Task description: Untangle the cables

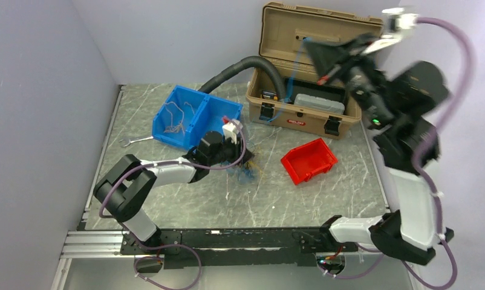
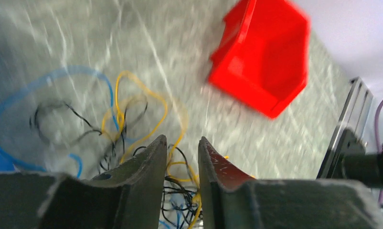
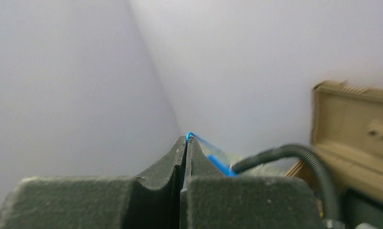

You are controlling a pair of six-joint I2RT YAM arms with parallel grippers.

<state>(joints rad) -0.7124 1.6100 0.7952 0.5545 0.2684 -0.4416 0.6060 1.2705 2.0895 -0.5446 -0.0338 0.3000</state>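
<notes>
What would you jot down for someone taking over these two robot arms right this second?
Right hand: raised high, shut on one blue cable that trails down in front of the tan toolbox.
Left hand: open, low over the tangle of yellow, black and blue cables on the table.
Done, it seems: a few pale wires lie in the blue bin.
Left: probably pull the blue one fully free, then separate the rest of the tangle.

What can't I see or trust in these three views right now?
Top view: tangle mostly hidden under the left gripper; strands too thin to separate.
Left wrist: motion blur; strands vanish behind the fingers at the bottom edge.
Right wrist: blue wire drops behind the right gripper; its far end unseen.
</notes>
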